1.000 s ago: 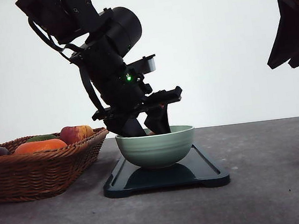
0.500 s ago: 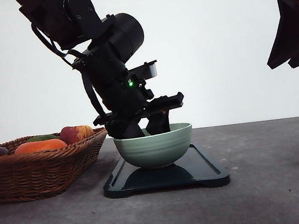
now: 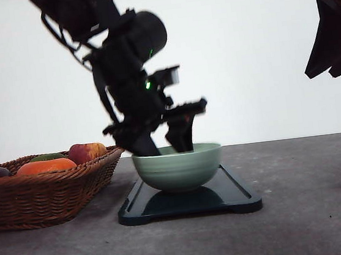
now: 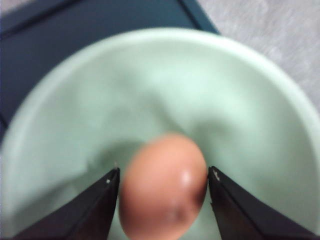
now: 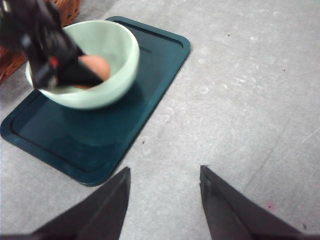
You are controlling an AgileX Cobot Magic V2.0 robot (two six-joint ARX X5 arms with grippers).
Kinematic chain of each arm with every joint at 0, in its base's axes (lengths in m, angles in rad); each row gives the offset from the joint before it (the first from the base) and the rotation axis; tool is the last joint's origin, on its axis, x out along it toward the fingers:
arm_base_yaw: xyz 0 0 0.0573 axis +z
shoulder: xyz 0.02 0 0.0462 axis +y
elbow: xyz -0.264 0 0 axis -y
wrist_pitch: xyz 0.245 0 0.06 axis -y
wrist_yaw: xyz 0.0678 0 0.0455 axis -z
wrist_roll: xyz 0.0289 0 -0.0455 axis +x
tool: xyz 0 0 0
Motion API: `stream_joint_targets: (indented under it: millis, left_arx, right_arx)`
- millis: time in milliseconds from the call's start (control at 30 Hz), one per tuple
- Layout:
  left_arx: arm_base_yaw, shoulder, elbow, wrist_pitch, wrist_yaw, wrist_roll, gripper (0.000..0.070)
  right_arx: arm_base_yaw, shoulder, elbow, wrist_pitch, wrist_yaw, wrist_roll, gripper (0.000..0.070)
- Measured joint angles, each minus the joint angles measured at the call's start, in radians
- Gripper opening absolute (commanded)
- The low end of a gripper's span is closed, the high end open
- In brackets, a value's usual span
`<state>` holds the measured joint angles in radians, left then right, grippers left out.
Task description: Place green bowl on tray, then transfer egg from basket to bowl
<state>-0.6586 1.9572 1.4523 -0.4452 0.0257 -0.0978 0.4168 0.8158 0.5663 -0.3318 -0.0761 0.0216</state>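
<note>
Reaching down into the green bowl (image 3: 178, 168), the left gripper (image 3: 165, 141) has its fingertips below the bowl's rim in the front view. The left wrist view shows the egg (image 4: 163, 186) lying between the two dark fingers (image 4: 95, 212); a thin pale gap seems to separate each finger from the shell, so the claw looks released, though the picture is blurred and the contact cannot be judged surely. The egg sits low inside the bowl, against its pale green inner wall. In the right wrist view the egg (image 5: 95, 67) shows as a pinkish patch inside the bowl (image 5: 107, 80), partly covered by the left gripper (image 5: 60, 70).

The bowl stands upright on the tray (image 3: 228, 198), toward the tray's end nearer the basket (image 3: 42, 194). The basket sits just beside the tray on the grey table (image 3: 315, 209), holding an orange fruit (image 3: 44, 167) and a red-yellow apple (image 3: 86, 152).

The right gripper (image 5: 162, 205) hangs high over bare table beside the tray (image 5: 60, 145), its two fingers spread apart with nothing between them.
</note>
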Motion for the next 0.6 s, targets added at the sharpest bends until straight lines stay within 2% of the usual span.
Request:
stream_joint_targets:
  millis: [267, 467, 600]
  left_arx:
    - [0.0, -0.002, 0.213, -0.259, 0.0, 0.0, 0.0351]
    - [0.003, -0.055, 0.221, -0.336, -0.001, -0.029, 0.035]
    - [0.004, -0.162, 0.143, -0.301, -0.001, -0.037, 0.0351]
  right_arx:
    - [0.0, 0.0, 0.0, 0.0, 0.0, 0.0, 0.0265]
    - [0.0, 0.0, 0.0, 0.0, 0.0, 0.0, 0.0265]
    - [0.0, 0.0, 0.0, 0.0, -0.001, 0.0, 0.0265]
